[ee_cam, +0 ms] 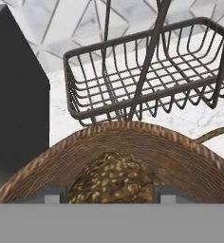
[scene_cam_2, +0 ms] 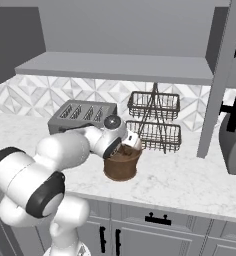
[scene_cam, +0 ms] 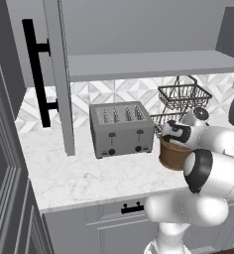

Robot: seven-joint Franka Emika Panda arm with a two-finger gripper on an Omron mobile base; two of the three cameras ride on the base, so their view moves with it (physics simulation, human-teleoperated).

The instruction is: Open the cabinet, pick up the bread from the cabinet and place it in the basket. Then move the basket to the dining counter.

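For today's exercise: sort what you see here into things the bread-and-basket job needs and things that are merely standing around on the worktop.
Belongs to the job:
- bread, lying in the basket
- basket
- cabinet, door open
- gripper, fingers either side of the bread

Just standing about:
- toaster
- wire basket rack
- drawers

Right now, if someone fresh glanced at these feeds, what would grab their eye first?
Probably the gripper dipped into the brown basket on the marble worktop, with the seeded bread sitting inside between its fingertips. Next, the silver toaster just left of the basket and the black wire rack behind it, under the cabinet with its door swung open.
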